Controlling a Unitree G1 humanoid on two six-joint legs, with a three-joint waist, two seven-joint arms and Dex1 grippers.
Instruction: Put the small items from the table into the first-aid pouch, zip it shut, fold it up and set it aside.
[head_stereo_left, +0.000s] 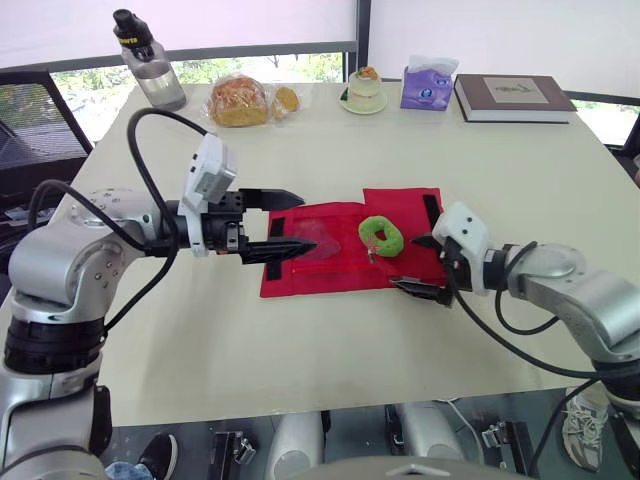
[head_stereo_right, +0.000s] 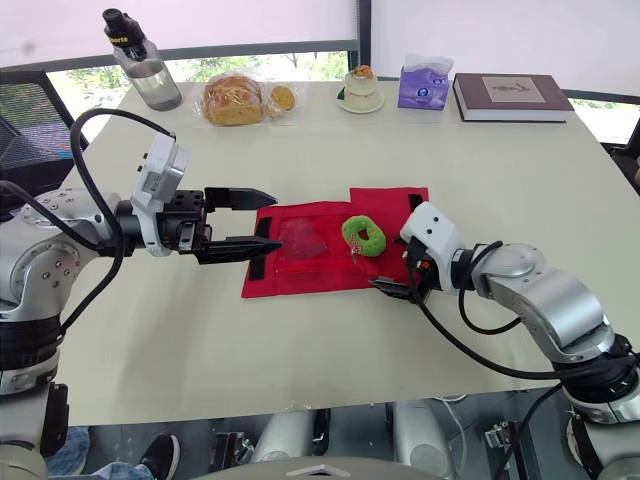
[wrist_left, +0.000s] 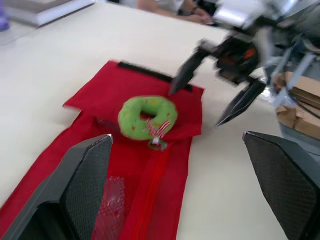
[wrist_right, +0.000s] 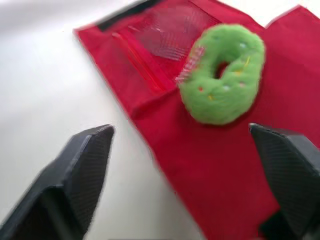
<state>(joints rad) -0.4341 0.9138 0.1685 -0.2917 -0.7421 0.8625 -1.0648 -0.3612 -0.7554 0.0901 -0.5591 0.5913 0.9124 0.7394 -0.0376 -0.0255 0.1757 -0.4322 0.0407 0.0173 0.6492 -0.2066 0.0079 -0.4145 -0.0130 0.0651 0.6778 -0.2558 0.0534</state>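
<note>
Overhead, the left gripper (head_stereo_left: 305, 222) is spread open, its tips over the nearest end of the pouch (head_stereo_left: 330, 270), which lies flat on the table (head_stereo_left: 300, 340). The ring (head_stereo_left: 380, 235) sits on the pouch ahead of those tips, just in front of the right gripper (head_stereo_left: 408, 263), which is also open at the pouch's far edge.

From the left wrist, the ring lies ahead between the parted fingers (wrist_left: 80, 190), with the right gripper beyond it.

From the right wrist, the ring lies ahead, nearer one finger (wrist_right: 290, 170); the pouch's edge runs between both.
</note>
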